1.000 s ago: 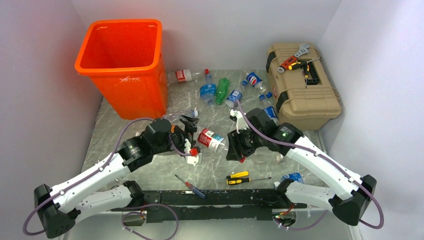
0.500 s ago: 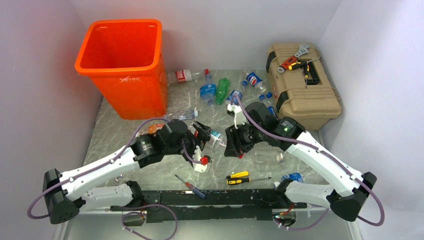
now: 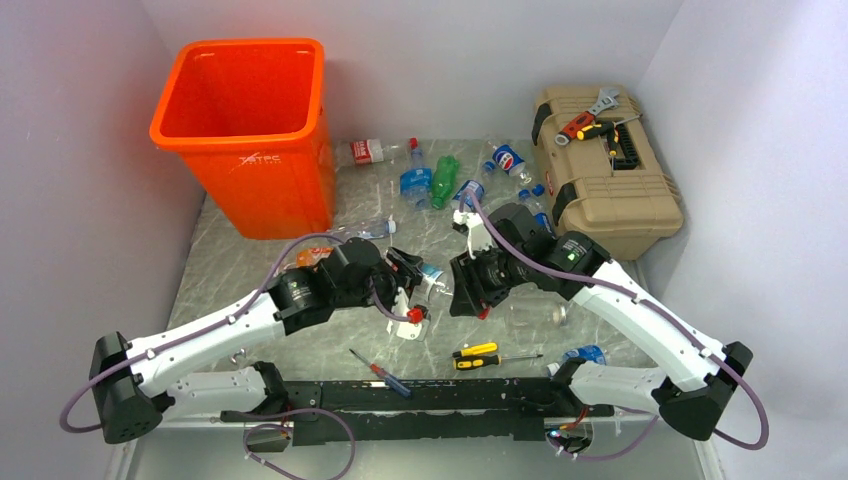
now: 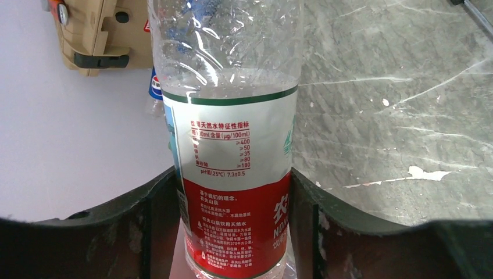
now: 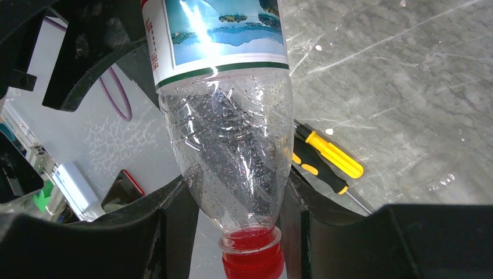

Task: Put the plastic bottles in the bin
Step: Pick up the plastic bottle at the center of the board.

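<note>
- Top external view: held between the two arms, above the marbled grey tabletop (image 3: 230,270), a clear plastic bottle (image 3: 432,272) with a red-and-white label.
- Clasped at the labelled end by the left pincer (image 3: 412,285), and at the neck end by the right pincer (image 3: 462,285).
- Far left corner, well apart from the held bottle: the bin (image 3: 270,180), tall, square, glossy orange, rolled rim, upright.
- Behind the arms, lying loose: other bottles (image 3: 440,180), mostly clear, one green.
- Far right: a tan toolbox (image 3: 610,200) with tools on its lid.
- Near the arm bases: screwdrivers (image 3: 478,355).
- Against a second ago: left arm swung right to the bottle. Pincer then spread wide beside it, now drawn in around it. Right arm barely shifted.
- Left wrist view: bottle (image 4: 232,174) upright in frame, label printed red below and white above with a green band, beaded wet inside.
- Black fingers (image 4: 160,221) of the left pincer (image 4: 232,189) pressed to both sides of the label.
- Behind: toolbox (image 4: 110,35) and a blue-labelled bottle (image 4: 156,87).
- Right wrist view: tapered, droplet-covered shoulder of the bottle (image 5: 232,145) squeezed between the right pincer (image 5: 235,197) fingers, red cap (image 5: 253,261) nearest the camera.
- Beyond, on the tabletop (image 5: 407,70): yellow-handled screwdrivers (image 5: 331,154).
</note>
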Controlling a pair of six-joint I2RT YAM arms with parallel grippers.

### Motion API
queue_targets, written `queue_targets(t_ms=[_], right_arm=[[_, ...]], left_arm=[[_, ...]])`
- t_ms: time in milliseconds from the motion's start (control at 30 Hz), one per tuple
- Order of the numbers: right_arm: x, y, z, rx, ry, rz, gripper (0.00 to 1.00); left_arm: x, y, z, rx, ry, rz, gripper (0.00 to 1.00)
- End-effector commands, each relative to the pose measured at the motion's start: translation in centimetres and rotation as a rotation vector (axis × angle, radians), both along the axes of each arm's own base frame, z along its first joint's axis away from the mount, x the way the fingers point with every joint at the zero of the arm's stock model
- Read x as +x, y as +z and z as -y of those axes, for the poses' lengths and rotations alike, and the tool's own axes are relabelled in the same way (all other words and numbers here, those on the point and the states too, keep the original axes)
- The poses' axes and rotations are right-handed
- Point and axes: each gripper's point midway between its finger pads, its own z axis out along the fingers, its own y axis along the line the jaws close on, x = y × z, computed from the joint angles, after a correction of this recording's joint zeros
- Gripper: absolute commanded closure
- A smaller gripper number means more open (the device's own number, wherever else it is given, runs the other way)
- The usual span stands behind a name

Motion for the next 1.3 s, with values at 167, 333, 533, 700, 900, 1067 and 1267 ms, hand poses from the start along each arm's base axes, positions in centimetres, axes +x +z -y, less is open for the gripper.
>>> queue_targets(t_ms=[167, 333, 533, 700, 900, 1067, 1267], right_arm=[[-0.3, 3.9, -0.7, 0.109, 0.012, 0.066, 0.28], [0.8, 7.7, -0.5, 0.192, -0.057, 0.175, 0.00], [2.9, 13.1, 1.0, 0.333, -0.194, 0.408, 0.00], [2.8, 19.1, 4.6, 0.610, -0.317, 0.729, 0.00], [1.3, 21.7, 8.3, 0.820, -0.403, 0.949, 0.00], [1.2, 20.2, 8.6, 0.839, -0.426, 0.928, 0.00], [1.1, 18.6, 5.1, 0.898, -0.321, 0.827, 0.00]], left_arm=[[0.6, 1.3, 1.1, -0.070, 0.051, -0.011, 0.44], [0.3, 2.6, 1.4, -0.148, 0.090, -0.084, 0.50], [-0.2, 2.1, 1.0, -0.210, 0.157, -0.185, 0.54], [-2.0, 3.9, 2.0, -0.425, 0.183, -0.455, 0.50], [-3.5, 5.2, 3.2, -0.616, 0.193, -0.752, 0.50], [-5.1, 10.0, 3.2, -0.872, 0.137, -0.947, 0.50], [-6.3, 15.6, 2.0, -1.129, 0.043, -1.114, 0.42]])
